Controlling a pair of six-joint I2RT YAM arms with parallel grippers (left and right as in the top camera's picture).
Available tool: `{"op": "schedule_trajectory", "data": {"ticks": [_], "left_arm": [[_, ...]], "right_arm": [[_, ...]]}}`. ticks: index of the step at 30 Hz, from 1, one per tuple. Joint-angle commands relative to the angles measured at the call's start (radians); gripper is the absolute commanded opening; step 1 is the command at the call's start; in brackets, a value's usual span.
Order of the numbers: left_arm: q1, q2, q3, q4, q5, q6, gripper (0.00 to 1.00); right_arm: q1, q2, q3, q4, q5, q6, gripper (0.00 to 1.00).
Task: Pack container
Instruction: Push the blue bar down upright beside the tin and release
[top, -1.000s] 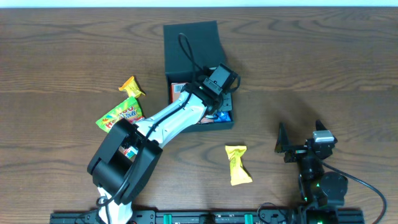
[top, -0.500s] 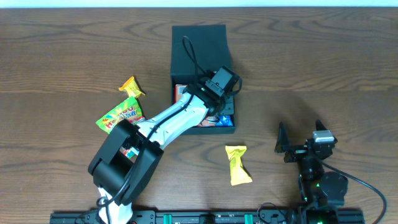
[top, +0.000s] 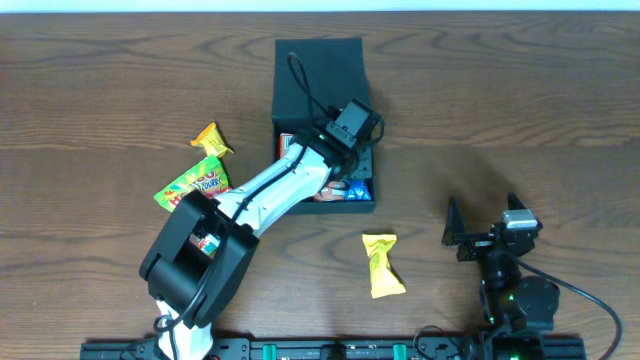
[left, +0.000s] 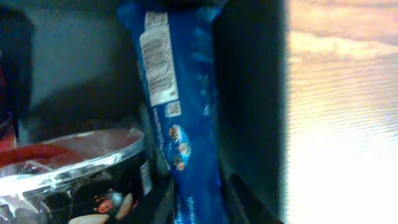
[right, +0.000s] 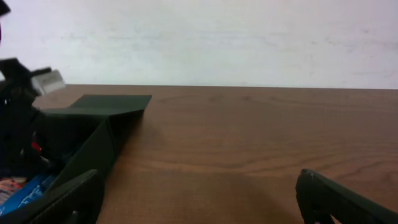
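Note:
The container (top: 320, 72) is a dark, shallow box at the table's middle back, with its lid flap open toward the far side. It also shows in the right wrist view (right: 93, 134). My left gripper (top: 353, 160) reaches into its right half. In the left wrist view the fingers (left: 202, 208) are part open at a blue packet (left: 180, 112) that stands on edge against the container's right wall (left: 249, 93). A clear-topped dark snack packet (left: 74, 180) lies beside it. My right gripper (top: 480, 228) is open and empty at the front right (right: 199, 205).
A yellow packet (top: 382, 262) lies in front of the container. An orange packet (top: 211, 139) and a green, yellow and red candy bag (top: 195, 186) lie to its left. A red-white packet (top: 290, 145) sits in the container's left half.
The container has slid a little to the right with my left gripper inside it. The right arm has not moved.

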Motion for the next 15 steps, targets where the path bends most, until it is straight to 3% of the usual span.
{"op": "schedule_trajectory", "data": {"ticks": [1, 7, 11, 15], "left_arm": [[0.006, -0.005, 0.057, -0.011, -0.022, 0.020, 0.28], [0.006, -0.020, 0.107, -0.084, -0.036, 0.072, 0.28], [0.002, -0.023, 0.104, -0.177, -0.044, 0.071, 0.20], [-0.010, -0.023, 0.089, -0.172, -0.044, 0.071, 0.18]], "right_arm": [[-0.015, -0.002, -0.002, -0.005, 0.003, -0.011, 0.99], [-0.015, -0.002, -0.002, -0.005, 0.003, -0.011, 0.99], [-0.015, -0.002, -0.002, -0.005, 0.003, -0.011, 0.99], [-0.015, -0.002, -0.002, -0.005, 0.003, -0.011, 0.99]]}}
